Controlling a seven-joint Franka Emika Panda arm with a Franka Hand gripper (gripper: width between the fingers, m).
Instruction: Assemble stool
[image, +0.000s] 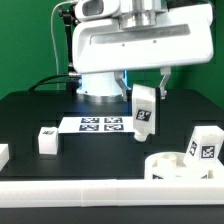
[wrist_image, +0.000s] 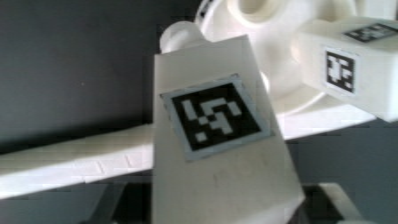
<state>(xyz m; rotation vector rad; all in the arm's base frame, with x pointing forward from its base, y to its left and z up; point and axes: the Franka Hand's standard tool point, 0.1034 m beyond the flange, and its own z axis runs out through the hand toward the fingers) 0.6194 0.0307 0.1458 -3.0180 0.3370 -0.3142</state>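
1. Black tabletop (image: 25, 115) is carrying the loose stool parts, and a long white border rail (image: 90, 195) is running along its near edge.
2. Just beyond the rail, toward the exterior view's right, the round rimmed seat disc (image: 178, 167) is lying flat.
3. In the disc, on its far right side, a standing leg (image: 205, 146) is resting tilted and showing its square tag to the exterior camera.
4. Toward the exterior view's left, a lying leg (image: 47, 140) is resting on its side, well apart from the seat disc. Another white piece (image: 3, 153) is poking in at that view's left edge, too cropped to identify.
5. Near the middle, the jaws are clamping the top end of a held leg (image: 145, 112), closed only as far as its width. They are keeping it roughly upright with its tag facing the exterior camera. Its lower end is hanging clear of the tabletop.
6. In the wrist view the held leg (wrist_image: 222, 120) is filling the frame, with the rail (wrist_image: 89, 160), the seat disc (wrist_image: 267, 25) and the standing leg (wrist_image: 365, 60) showing beyond it.
7. Just behind the held leg, the marker board (image: 98, 124) is lying flat.
8. Farther back, the arm's white base (image: 100, 85) is standing in front of a green backdrop (image: 30, 40).
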